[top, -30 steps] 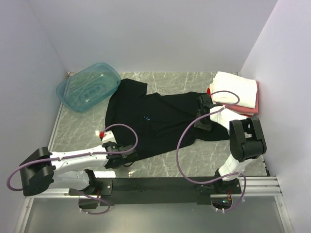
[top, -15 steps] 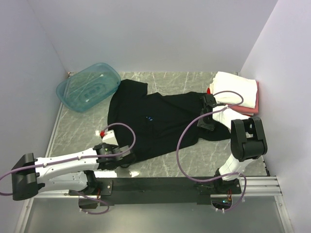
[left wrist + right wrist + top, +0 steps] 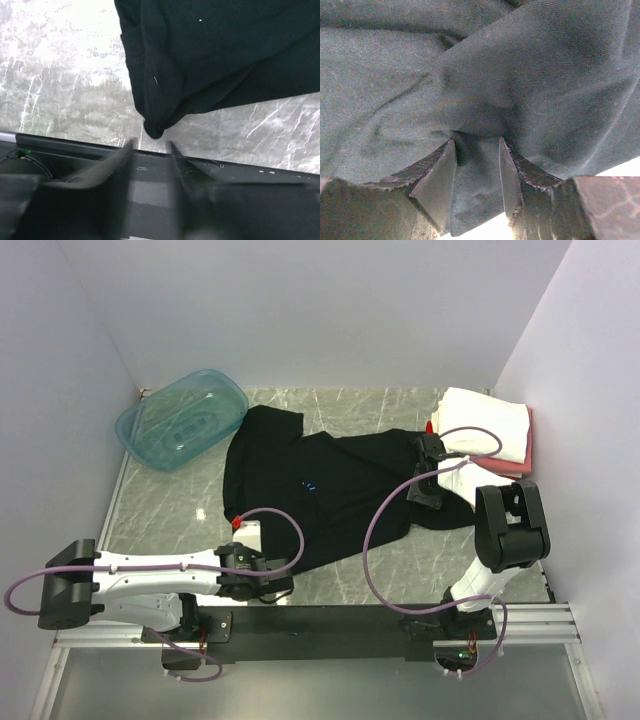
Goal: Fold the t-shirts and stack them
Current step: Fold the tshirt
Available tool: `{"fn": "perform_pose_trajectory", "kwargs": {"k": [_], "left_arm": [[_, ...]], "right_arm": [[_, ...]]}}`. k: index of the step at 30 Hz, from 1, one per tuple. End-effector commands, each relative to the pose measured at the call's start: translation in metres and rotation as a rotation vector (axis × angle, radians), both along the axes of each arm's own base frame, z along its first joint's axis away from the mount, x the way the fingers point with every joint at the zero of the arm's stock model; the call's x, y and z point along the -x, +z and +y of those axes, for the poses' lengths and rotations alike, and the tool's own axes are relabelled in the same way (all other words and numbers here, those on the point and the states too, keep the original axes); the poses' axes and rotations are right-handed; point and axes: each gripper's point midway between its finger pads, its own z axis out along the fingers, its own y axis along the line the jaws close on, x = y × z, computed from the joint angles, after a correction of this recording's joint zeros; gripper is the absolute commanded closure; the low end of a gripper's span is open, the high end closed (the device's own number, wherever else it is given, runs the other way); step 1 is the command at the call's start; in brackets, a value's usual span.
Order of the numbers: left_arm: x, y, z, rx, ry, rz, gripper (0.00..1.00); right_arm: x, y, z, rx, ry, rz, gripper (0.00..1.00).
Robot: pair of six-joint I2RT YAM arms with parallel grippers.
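1. Table (image 3: 170,510): the black t-shirt (image 3: 330,490) lay across its centre, rumpled and not yet flat, with one sleeve reaching toward 11 o'clock.
2. Folded stack (image 3: 490,425) sat at 2 o'clock, white over pink.
3. Right gripper (image 3: 477,150), at the shirt's 3 o'clock edge, was part open over a bunched fold of black cloth.
4. Left gripper (image 3: 150,146), at 7 o'clock, had its jaws parted with nothing between them. The hem corner (image 3: 154,131) lay just beyond the tips.
5. Judgement: take that corner and the 3 o'clock edge each by a single layer, then draw both hands apart evenly to flatten the shirt before folding. A bunched grip would likely set wrinkles.
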Motion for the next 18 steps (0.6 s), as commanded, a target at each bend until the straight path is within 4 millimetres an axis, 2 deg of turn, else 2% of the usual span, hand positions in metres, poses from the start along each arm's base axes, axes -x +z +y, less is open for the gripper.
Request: {"fn": "perform_pose_trajectory", "kwargs": {"k": [1, 4, 7, 11, 14, 18], "left_arm": [[0.006, -0.002, 0.004, 0.006, 0.017, 0.009, 0.53], [0.006, -0.005, 0.008, 0.006, 0.045, 0.003, 0.38], [0.004, -0.004, 0.007, 0.007, 0.066, -0.018, 0.32], [0.003, -0.013, -0.008, 0.034, 0.052, -0.008, 0.31], [0.003, -0.021, -0.007, 0.007, 0.079, -0.01, 0.32], [-0.001, -0.022, 0.0, 0.012, 0.123, -0.038, 0.34]], "right_arm": [[0.014, -0.008, -0.019, 0.073, -0.026, 0.054, 0.53], [0.015, -0.007, -0.019, 0.075, -0.025, 0.056, 0.53], [0.015, -0.006, -0.018, 0.069, -0.024, 0.049, 0.53], [0.016, -0.007, -0.019, 0.071, -0.024, 0.053, 0.53], [0.016, -0.006, -0.019, 0.069, -0.024, 0.049, 0.53], [0.016, -0.006, -0.018, 0.064, -0.021, 0.049, 0.53]]}}
